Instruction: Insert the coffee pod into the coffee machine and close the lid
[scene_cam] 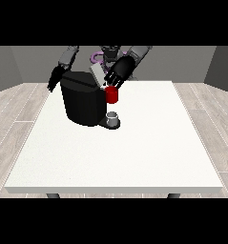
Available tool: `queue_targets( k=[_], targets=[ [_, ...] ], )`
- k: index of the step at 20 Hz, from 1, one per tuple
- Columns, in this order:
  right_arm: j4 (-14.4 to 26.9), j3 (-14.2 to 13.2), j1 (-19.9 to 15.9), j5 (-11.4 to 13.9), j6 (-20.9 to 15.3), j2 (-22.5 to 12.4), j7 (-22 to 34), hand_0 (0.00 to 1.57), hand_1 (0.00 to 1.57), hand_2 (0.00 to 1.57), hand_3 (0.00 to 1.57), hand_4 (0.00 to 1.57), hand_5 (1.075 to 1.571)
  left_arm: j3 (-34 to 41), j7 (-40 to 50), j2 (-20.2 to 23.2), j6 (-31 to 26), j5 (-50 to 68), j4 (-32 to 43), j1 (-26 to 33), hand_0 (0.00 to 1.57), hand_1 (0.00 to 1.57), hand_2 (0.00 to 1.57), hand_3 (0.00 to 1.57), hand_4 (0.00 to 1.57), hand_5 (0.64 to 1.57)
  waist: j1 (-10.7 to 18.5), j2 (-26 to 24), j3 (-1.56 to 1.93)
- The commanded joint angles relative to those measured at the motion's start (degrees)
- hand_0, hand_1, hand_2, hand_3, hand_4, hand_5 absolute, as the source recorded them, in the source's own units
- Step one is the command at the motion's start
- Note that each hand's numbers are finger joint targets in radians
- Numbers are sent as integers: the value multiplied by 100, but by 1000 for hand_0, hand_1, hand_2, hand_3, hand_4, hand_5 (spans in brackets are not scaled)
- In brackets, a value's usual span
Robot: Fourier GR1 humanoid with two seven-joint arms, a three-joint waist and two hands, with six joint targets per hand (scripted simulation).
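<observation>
Coffee machine sitting far-left on the table

Big black body, lid tilted up. Red thing at the machine on its right side, small grey thing just below, maybe the pod, can't tell. Hand at the view's right right above the red thing, fingers curled, hold unclear. Hand at the view's left beside the machine, fingers hanging straight, holding nothing.

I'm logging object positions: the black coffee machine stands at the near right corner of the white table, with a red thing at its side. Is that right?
Not quite. The front view shows the coffee machine at the far left part of the table, close to the robot. The red thing at the machine is there as you say.
</observation>
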Motion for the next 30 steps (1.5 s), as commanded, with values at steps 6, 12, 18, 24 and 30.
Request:
queue_targets(
  k=[6,12,18,24,30],
  targets=[
    [29,-129,-149,-34,-28,-70,-162,0,0,0,0,153,1571,92,-144,123,14,-22,142,-235,1243,1243,1284,1230,423,1571,-61,323,1],
    [46,-128,-146,-43,19,-89,71,0,0,0,0,169,1571,77,-66,-3,-65,-31,239,-202,1196,1196,1252,1201,418,1571,-4,64,0],
    [-157,7,-41,23,-40,23,219,0,0,0,0,0,1571,110,-417,196,134,-102,274,-180,1227,1227,1258,1198,406,1571,-133,152,-2],
    [284,-376,-222,-187,69,-224,-127,0,0,0,0,0,1571,35,-211,74,13,-148,148,-386,1217,1217,1242,1195,357,1571,117,133,2],
    [217,-353,-211,-209,18,-133,-34,0,0,0,0,0,1571,-81,-432,97,406,-369,137,-172,1269,1269,1275,1176,171,1571,106,199,1]
  ],
)
